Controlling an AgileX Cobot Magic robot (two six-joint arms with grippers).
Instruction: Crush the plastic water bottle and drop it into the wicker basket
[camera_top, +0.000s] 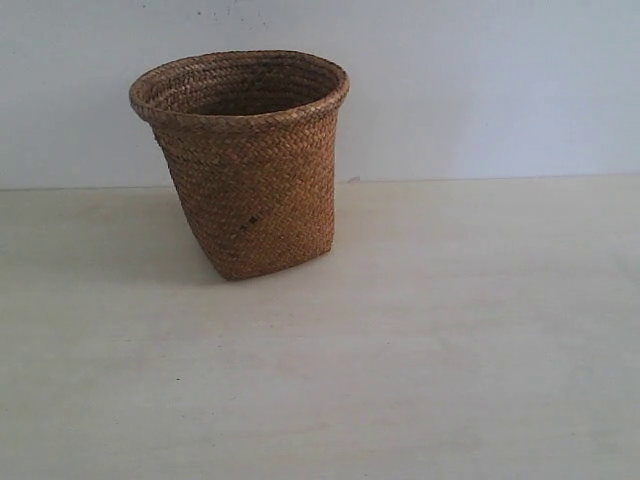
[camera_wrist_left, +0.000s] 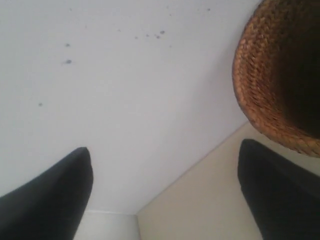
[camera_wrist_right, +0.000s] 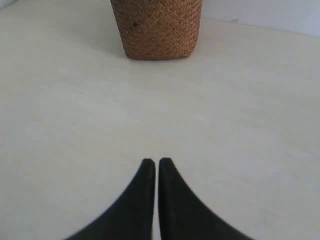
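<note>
The brown wicker basket (camera_top: 245, 165) stands upright on the pale table, left of the middle in the exterior view. Its rim and dark inside (camera_wrist_left: 280, 75) show in the left wrist view, its lower wall (camera_wrist_right: 157, 27) in the right wrist view. No plastic water bottle shows in any view. My left gripper (camera_wrist_left: 165, 150) is open with nothing between its black fingers (camera_wrist_left: 55, 195), close beside the basket's rim. My right gripper (camera_wrist_right: 156, 162) is shut and empty, well above the table some way in front of the basket. Neither gripper appears in the exterior view.
The pale table (camera_top: 420, 340) ends at a white wall (camera_top: 480, 90) right behind the basket. The wall (camera_wrist_left: 125, 90) carries a few small dark specks in the left wrist view.
</note>
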